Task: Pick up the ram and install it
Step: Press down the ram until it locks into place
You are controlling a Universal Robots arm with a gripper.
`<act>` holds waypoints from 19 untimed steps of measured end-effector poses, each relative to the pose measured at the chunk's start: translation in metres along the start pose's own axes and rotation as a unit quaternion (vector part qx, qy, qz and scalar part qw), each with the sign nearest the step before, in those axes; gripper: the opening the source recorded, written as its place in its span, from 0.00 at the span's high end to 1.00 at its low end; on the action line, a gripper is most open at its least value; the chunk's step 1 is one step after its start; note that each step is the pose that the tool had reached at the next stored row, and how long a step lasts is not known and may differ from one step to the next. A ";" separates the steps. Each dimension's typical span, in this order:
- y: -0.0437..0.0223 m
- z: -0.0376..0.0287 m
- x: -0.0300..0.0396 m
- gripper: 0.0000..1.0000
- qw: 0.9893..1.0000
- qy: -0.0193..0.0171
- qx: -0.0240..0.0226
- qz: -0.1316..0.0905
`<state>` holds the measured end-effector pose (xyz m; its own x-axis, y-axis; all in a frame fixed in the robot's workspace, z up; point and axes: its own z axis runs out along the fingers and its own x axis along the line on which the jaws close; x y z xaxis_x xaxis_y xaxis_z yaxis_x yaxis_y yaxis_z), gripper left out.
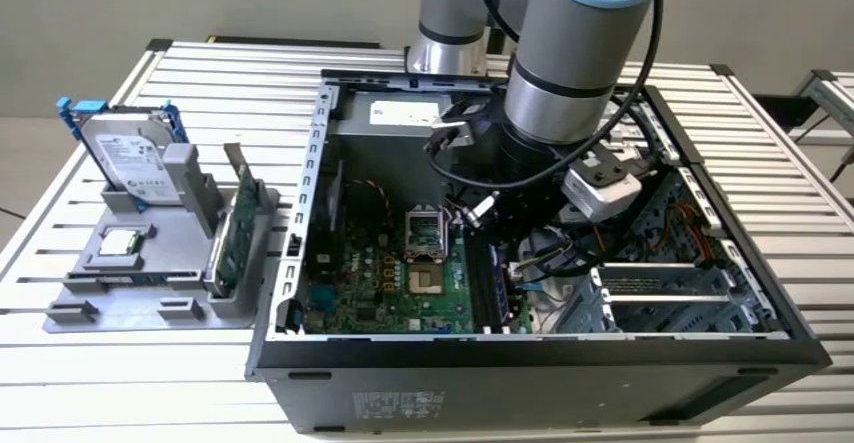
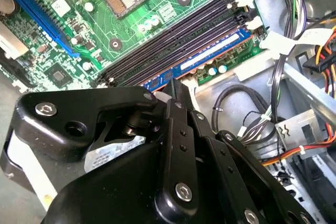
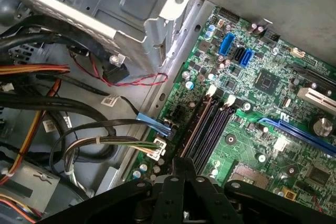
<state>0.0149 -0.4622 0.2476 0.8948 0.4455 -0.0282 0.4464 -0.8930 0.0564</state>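
The ram [image 2: 210, 59] is a long thin stick with a bluish edge and a pale label. It stands on edge in the outermost of the black memory slots [image 2: 173, 35] on the green motherboard [image 2: 157, 9], next to the case's cable side. My gripper [image 2: 176, 85] is down inside the open computer case [image 1: 287, 263], with its narrow black fingertips closed over the stick. In the exterior view the gripper [image 1: 501, 261] sits over the ram [image 1: 503, 288], beside the processor socket [image 1: 424, 233]. The first wrist view shows the gripper [image 3: 181, 165] just above the memory slots [image 3: 207, 129].
Bundled cables [image 3: 79, 129] and drive bays [image 1: 667, 293] crowd the case beside the slots. On the exterior view's left, a grey fixture [image 1: 134, 298] on the slatted table holds a silver hard drive [image 1: 134, 158], a processor chip [image 1: 120, 243] and an upright green card [image 1: 234, 243].
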 end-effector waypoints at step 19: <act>-0.0005 0.0000 -0.0010 1.00 0.997 0.001 0.000 -0.081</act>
<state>0.0137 -0.4622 0.2476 0.8114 0.5834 -0.0350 0.5845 -0.8097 0.0523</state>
